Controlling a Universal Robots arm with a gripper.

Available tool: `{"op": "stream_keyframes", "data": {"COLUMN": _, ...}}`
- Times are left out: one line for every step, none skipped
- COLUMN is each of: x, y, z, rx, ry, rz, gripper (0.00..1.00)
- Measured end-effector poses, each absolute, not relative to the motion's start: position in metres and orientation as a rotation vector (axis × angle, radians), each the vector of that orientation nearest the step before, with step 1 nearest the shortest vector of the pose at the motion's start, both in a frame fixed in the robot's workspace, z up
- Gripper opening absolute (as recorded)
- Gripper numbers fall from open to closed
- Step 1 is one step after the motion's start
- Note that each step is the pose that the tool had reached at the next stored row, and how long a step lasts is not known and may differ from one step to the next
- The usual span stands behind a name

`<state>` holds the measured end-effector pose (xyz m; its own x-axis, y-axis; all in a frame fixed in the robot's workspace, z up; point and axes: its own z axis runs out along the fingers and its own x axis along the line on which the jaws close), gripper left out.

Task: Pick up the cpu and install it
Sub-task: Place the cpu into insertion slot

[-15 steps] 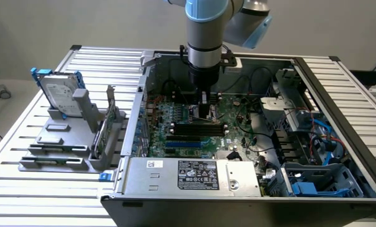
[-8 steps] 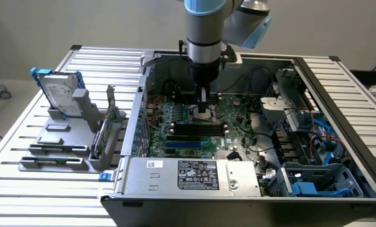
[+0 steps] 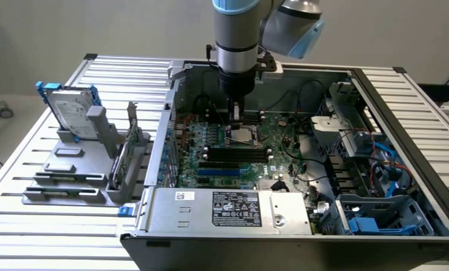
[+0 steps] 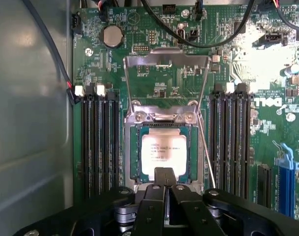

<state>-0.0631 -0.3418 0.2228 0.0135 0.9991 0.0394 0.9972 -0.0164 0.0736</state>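
Where the open computer case (image 3: 285, 255) sits on the slatted desk (image 3: 29, 226), its grey power supply (image 3: 236, 210) lies nearest me, label facing up. Behind it is the green motherboard (image 3: 277, 135), with dark memory slots (image 4: 97, 142) running down either side of the socket (image 4: 139, 117).

The cpu (image 4: 161, 152) lies flat in that socket, silver top upward and its green rim square within the metal surround. The hinged metal frame (image 4: 166, 58) stands swung up off it.

The tool (image 4: 165, 171) reaches straight down into the case, its two black fingers pressed together with nothing between them. Their tips are over one edge of the chip; I can't tell whether they touch it.

Above, the grey arm (image 3: 236, 34) rises out of the case. Off toward the exterior view's left, a hard drive (image 3: 70, 110) with blue rails stands upright in a grey stand (image 3: 66, 169).
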Motion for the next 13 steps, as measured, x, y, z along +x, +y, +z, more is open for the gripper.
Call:
{"op": "stream_keyframes", "data": {"x": -0.065, "y": -0.342, "z": 0.223, "rx": 2.220, "ry": 2.186, "rz": 0.123, "gripper": 0.11}}
{"op": "stream_keyframes", "data": {"x": -0.067, "y": -0.342, "z": 0.223, "rx": 2.220, "ry": 2.187, "rz": 0.122, "gripper": 0.11}}
{"op": "stream_keyframes", "data": {"x": -0.069, "y": -0.342, "z": 0.224, "rx": 2.221, "ry": 2.188, "rz": 0.120, "gripper": 0.11}}
{"op": "stream_keyframes", "data": {"x": -0.071, "y": -0.342, "z": 0.224, "rx": 2.222, "ry": 2.189, "rz": 0.119, "gripper": 0.11}}
{"op": "stream_keyframes", "data": {"x": -0.073, "y": -0.342, "z": 0.224, "rx": 2.223, "ry": 2.190, "rz": 0.118, "gripper": 0.11}}
{"op": "stream_keyframes", "data": {"x": -0.075, "y": -0.342, "z": 0.224, "rx": 2.224, "ry": 2.190, "rz": 0.117, "gripper": 0.11}}
{"op": "stream_keyframes", "data": {"x": -0.077, "y": -0.342, "z": 0.225, "rx": 2.224, "ry": 2.191, "rz": 0.116, "gripper": 0.11}}
{"op": "stream_keyframes", "data": {"x": -0.079, "y": -0.342, "z": 0.225, "rx": 2.225, "ry": 2.191, "rz": 0.115, "gripper": 0.11}}
{"op": "stream_keyframes", "data": {"x": -0.081, "y": -0.342, "z": 0.225, "rx": 2.225, "ry": 2.191, "rz": 0.115, "gripper": 0.11}}
{"op": "stream_keyframes", "data": {"x": -0.082, "y": -0.342, "z": 0.225, "rx": 2.225, "ry": 2.192, "rz": 0.114, "gripper": 0.11}}
{"op": "stream_keyframes", "data": {"x": -0.083, "y": -0.342, "z": 0.225, "rx": 2.226, "ry": 2.192, "rz": 0.113, "gripper": 0.11}}
{"op": "stream_keyframes", "data": {"x": -0.083, "y": -0.342, "z": 0.226, "rx": 2.227, "ry": 2.193, "rz": 0.113, "gripper": 0.11}}
{"op": "stream_keyframes", "data": {"x": -0.084, "y": -0.342, "z": 0.226, "rx": 2.227, "ry": 2.193, "rz": 0.113, "gripper": 0.11}}
